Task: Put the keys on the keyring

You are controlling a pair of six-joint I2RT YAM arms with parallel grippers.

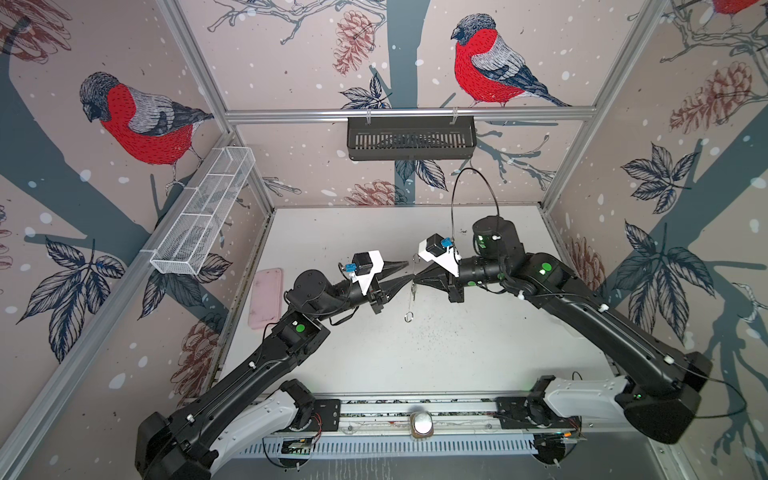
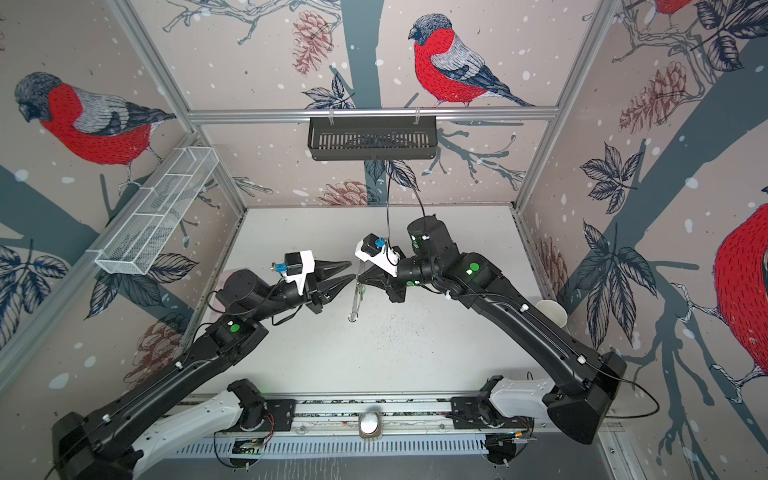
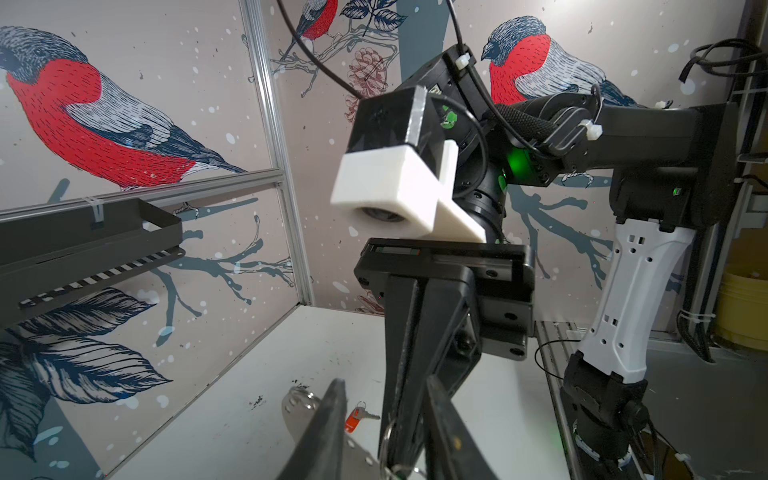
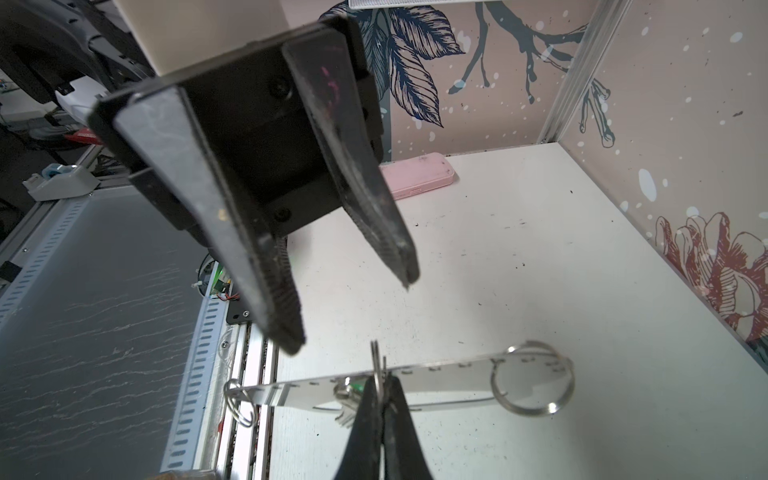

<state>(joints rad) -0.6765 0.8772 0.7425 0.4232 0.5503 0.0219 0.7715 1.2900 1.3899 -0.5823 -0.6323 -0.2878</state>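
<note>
The right gripper [image 1: 415,279] holds the keyring [image 4: 449,376] in the air above the table [image 4: 540,249]. Its jaws are closed on a small ring [image 4: 377,361] at the middle of the plate's edge. The left gripper [image 1: 408,270] is just beside it, with jaws apart and holding nothing. The green key [image 4: 356,389] hangs close to the right jaws and seems to be on already. The red key [image 3: 353,419] looks to lie on the table beyond the plate, so I judge it comes next.

To do this well, the right grip should not loosen or turn, and the left jaws should draw away straight, without touching the plate.

The keyring's long axis runs across the line of both grippers, one end toward the back wall and the other toward the robot. A big ring [image 4: 552,408] is at one end. Whether the keyring is level or tipped, I cannot tell.
</note>
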